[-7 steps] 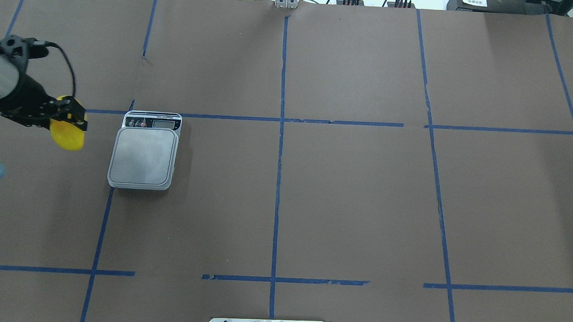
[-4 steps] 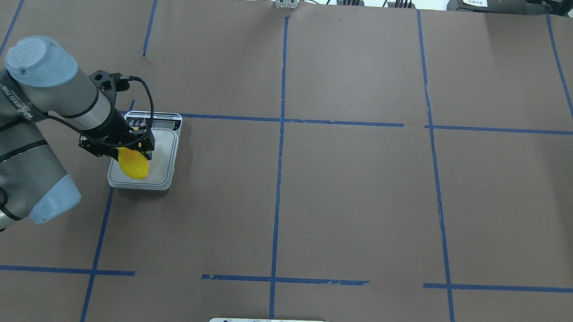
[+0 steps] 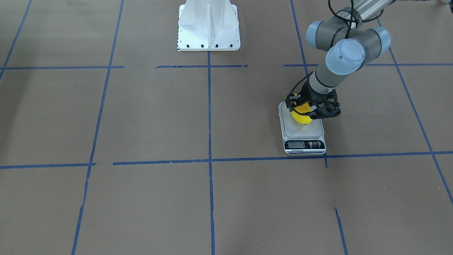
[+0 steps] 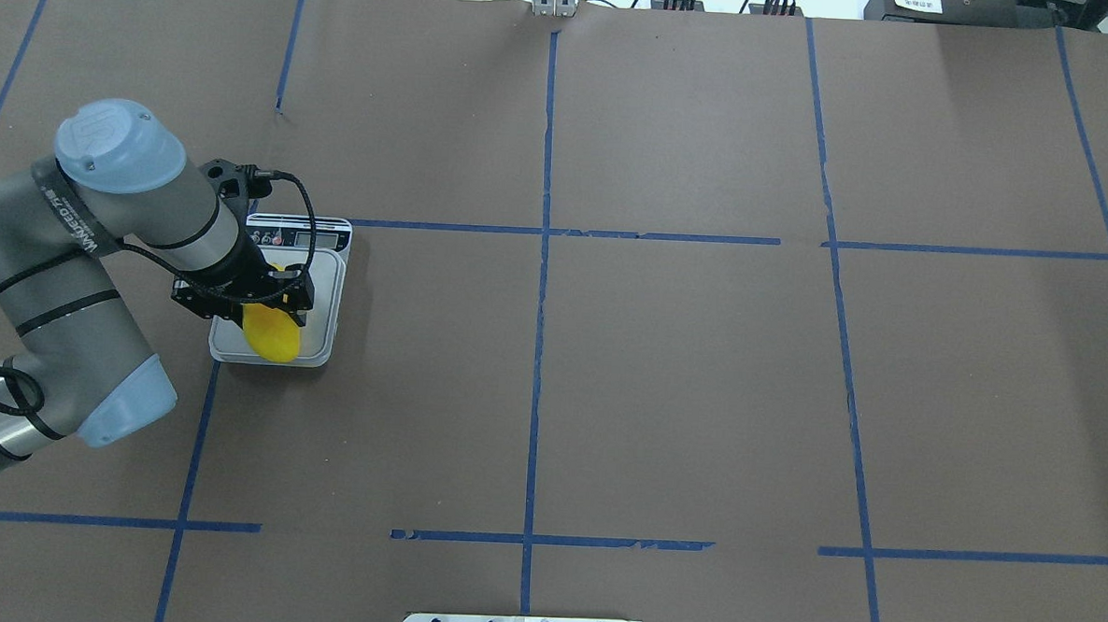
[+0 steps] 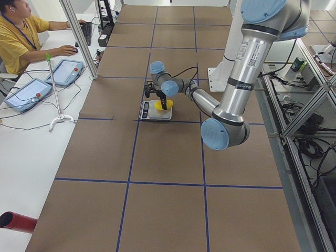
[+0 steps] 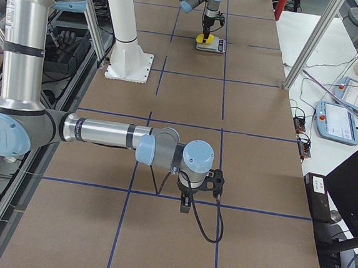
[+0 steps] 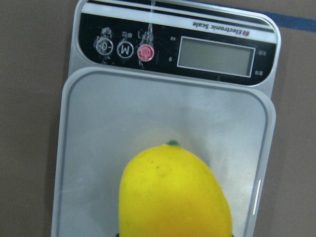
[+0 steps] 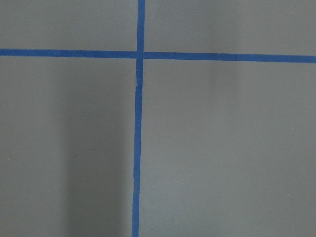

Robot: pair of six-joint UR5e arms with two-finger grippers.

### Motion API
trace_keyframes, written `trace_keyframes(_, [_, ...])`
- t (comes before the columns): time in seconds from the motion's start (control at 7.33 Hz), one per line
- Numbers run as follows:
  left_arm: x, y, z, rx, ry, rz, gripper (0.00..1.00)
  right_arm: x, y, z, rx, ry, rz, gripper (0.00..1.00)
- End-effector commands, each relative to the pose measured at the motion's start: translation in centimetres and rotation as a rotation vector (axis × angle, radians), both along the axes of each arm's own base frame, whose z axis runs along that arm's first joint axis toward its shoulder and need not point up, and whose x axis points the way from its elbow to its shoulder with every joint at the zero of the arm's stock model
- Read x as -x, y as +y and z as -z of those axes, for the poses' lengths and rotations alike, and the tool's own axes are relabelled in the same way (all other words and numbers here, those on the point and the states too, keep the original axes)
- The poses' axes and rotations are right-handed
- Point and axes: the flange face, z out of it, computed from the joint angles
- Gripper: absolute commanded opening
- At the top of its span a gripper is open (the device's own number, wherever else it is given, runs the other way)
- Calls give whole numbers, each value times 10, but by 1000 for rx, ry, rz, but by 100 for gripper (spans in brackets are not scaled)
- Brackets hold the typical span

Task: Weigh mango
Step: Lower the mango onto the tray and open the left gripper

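Left gripper point(image 4: 265, 300) clamped on mango point(image 4: 273, 338) over scale point(image 4: 323, 287); lower gently to its centre, release only after contact, then withdraw fully.

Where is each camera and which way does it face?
Front-facing: across the table, facing the robot's base; left end effector grips the mango over the scale, view's right.
Overhead: behind the robot, looking forward and down; left arm.
Exterior left: table's left end; left arm near.
Exterior right: opposite end; right arm and right end effector near.
Left wrist: down onto mango, scale.
Right wrist: down onto blue tape.
All but right wrist show the mango.
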Motion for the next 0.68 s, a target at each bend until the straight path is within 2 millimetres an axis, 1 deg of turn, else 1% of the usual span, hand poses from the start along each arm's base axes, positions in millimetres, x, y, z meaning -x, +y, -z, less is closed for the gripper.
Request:
trace_keyframes(0.0, [9, -7, 5, -30, -9, 33, 100, 0, 0, 0, 0, 0, 0, 100])
trace_keyframes(0.14, [24, -16, 10, -37, -1, 61, 100, 0, 0, 0, 0, 0, 0, 100])
trace_keyframes(0.27, [32, -21, 15, -44, 6, 75, 100, 0, 0, 0, 0, 0, 0, 100])
trace_keyframes(0.41, [56, -33, 22, -56, 15, 114, 100, 0, 0, 0, 0, 0, 0, 100])
trace_keyframes(0.55, [104, -51, 35, -147, 37, 127, 100, 0, 0, 0, 0, 0, 0, 100])
